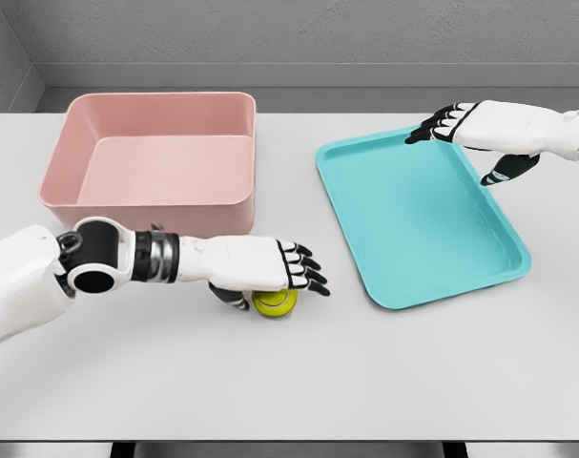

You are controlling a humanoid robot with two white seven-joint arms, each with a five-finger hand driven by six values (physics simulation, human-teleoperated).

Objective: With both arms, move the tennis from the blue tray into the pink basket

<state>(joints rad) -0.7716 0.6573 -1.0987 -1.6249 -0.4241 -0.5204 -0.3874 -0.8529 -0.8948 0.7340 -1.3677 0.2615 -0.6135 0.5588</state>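
A: Grey wall behind, white worktop [299,382] in front. Pink basket [155,153] rear left, blue tray [418,215] to its right, lying bare.

B: Ball position?

A: Tennis ball [276,302] sits on the worktop just in front of the basket, off the tray. Left hand [260,264] lies over it, palm down, fingers stretched forward rather than wrapped; thumb tucked beside the ball. Contact likely, grip not confirmed.

B: Right hand?

A: Right hand [461,124] hovers at the tray's far corner, fingers loosely spread, holding nothing.

B: Step in hand?

A: Judged: securing the ball. Next move calls for closing the fingers round it, lifting clear of the basket wall, releasing inside.
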